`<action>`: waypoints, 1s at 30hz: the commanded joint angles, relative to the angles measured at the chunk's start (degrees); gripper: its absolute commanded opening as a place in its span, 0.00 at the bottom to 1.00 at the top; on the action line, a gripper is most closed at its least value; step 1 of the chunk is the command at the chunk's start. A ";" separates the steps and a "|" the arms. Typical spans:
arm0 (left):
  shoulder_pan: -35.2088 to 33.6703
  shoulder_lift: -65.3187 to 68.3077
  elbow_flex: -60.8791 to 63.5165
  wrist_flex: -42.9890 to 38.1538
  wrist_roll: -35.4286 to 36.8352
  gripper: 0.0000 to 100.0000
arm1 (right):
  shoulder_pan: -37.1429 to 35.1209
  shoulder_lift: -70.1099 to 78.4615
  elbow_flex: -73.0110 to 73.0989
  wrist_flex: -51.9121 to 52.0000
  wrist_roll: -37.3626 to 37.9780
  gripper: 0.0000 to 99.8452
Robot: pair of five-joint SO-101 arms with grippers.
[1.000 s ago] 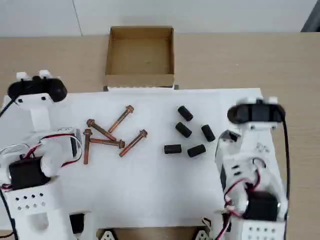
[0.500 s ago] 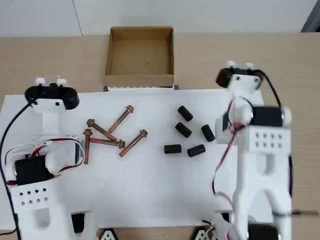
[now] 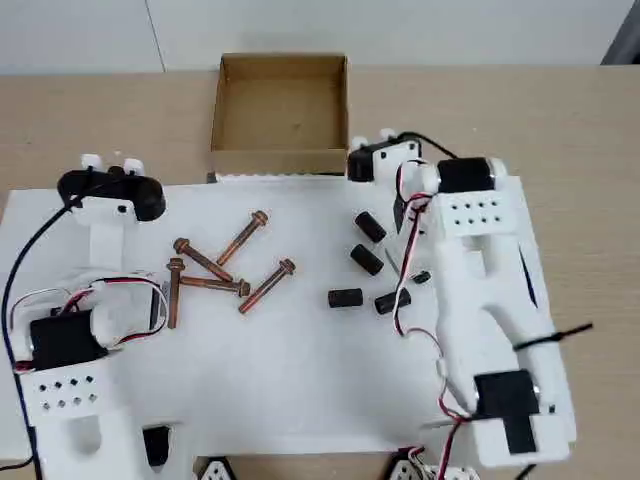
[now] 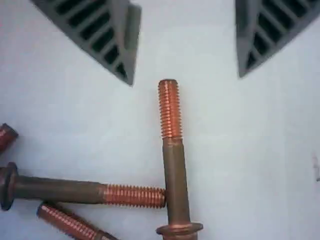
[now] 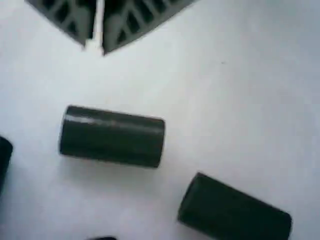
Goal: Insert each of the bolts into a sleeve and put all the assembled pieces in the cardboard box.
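Note:
Several copper bolts lie loose on the white mat, left of middle. Several black sleeves lie right of middle. The open cardboard box stands past the mat's far edge. In the left wrist view, my left gripper is open, and the threaded tip of one bolt points into the gap between its fingers. My right arm stretches over the sleeves. In the right wrist view, my right gripper is shut with nothing in it, just off one sleeve. A second sleeve lies beside that one.
The white mat covers most of the wooden table. The left arm stands over the mat's left side. Red and black cables hang along both arms.
My right arm has swung from the mat's right side forward and left, and now hangs over the sleeves. My left arm has shifted slightly right toward the bolts.

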State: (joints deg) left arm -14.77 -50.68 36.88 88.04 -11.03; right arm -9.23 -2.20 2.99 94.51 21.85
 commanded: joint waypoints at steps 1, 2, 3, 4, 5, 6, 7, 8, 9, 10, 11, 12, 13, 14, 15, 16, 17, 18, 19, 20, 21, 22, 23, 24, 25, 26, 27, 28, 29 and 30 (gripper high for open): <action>0.18 0.09 0.84 -0.18 -0.53 0.13 | -0.40 1.36 -2.37 -2.15 4.31 0.10; 0.18 0.09 0.84 -0.18 -0.62 0.13 | -0.40 1.71 -2.37 -2.51 5.01 0.11; 0.18 0.09 0.84 -0.18 -1.23 0.13 | -0.40 2.07 -2.37 -2.59 5.54 0.12; 0.18 0.09 0.92 -0.18 -1.85 0.13 | -0.40 2.33 -2.37 -2.95 5.89 0.12; 0.18 0.09 1.01 -0.18 -2.20 0.13 | -0.40 2.68 -2.37 -3.21 6.15 0.12; 0.18 0.09 1.01 -0.18 -2.37 0.13 | -0.40 3.12 -2.46 -3.21 6.15 0.12; 0.18 0.09 1.01 -0.18 -2.46 0.13 | -0.40 3.56 -2.46 -3.65 6.24 0.12; 0.18 0.09 1.01 -0.09 -2.46 0.13 | -0.40 4.00 -2.37 -4.35 6.24 0.12; 0.18 0.09 1.01 -0.09 -2.46 0.13 | -0.31 4.62 -2.37 -5.05 6.51 0.12; 0.18 0.09 1.01 -0.18 -2.46 0.13 | -0.22 5.32 -2.37 -5.85 7.30 0.12; 0.18 0.09 1.01 -0.18 -2.46 0.13 | -0.22 6.20 -2.37 -6.64 7.82 0.12; 0.26 0.09 1.01 -0.18 -2.55 0.13 | -0.04 7.08 -2.37 -7.52 8.00 0.12; 0.62 0.09 1.01 -0.26 -2.55 0.13 | 0.22 8.04 -2.37 -8.40 8.00 0.12; 1.41 0.09 1.01 -0.26 -2.55 0.13 | 0.31 8.92 -2.37 -9.36 8.09 0.12; 2.20 0.09 1.10 -0.09 -2.55 0.13 | 0.40 9.98 -2.37 -10.15 8.26 0.12; 2.99 0.09 1.10 0.00 -2.46 0.13 | 0.66 10.86 -2.37 -10.77 8.26 0.12; 3.78 0.09 1.10 0.00 -2.46 0.13 | 1.10 11.82 -2.37 -11.38 8.26 0.12; 4.31 0.09 1.10 0.00 -2.46 0.13 | 1.36 12.62 -2.46 -12.00 8.26 0.12; 4.75 0.09 1.10 -0.09 -2.37 0.13 | 1.63 13.23 -2.46 -12.62 8.26 0.12; 4.92 0.09 1.10 -0.18 -2.29 0.13 | 1.98 13.67 -2.46 -13.05 8.26 0.12; 5.01 0.09 1.10 -0.18 -2.29 0.13 | 2.33 14.02 -2.46 -13.49 8.26 0.12; 5.10 0.09 1.10 -0.26 -2.29 0.13 | 2.68 14.20 -2.46 -13.85 8.26 0.12; 5.10 0.09 1.10 -0.26 -2.29 0.13 | 2.77 14.20 -2.46 -13.93 8.26 0.12; 5.10 0.09 1.10 -0.26 -2.29 0.13 | 2.86 14.20 -2.64 -14.11 8.26 0.12; 5.10 0.09 1.10 -0.26 -2.29 0.13 | 2.86 14.20 -3.08 -14.02 8.26 0.12; 5.10 0.09 1.10 -0.26 -2.29 0.13 | 2.86 14.20 -3.69 -13.85 8.09 0.12; 5.10 0.09 1.10 -0.26 -2.29 0.13 | 2.86 14.20 -4.22 -13.67 8.09 0.12; 5.10 0.09 1.10 -0.70 -2.29 0.13 | 2.77 14.20 -4.66 -13.67 8.00 0.13; 5.10 0.09 1.19 -1.14 -2.29 0.13 | 2.77 14.20 -4.92 -13.67 8.00 0.15; 5.10 0.09 1.63 -1.67 -2.29 0.13 | 2.86 14.20 -4.92 -13.67 8.18 0.16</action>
State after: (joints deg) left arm -9.93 -50.68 38.02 87.96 -13.23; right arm -6.95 12.31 0.53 81.41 29.23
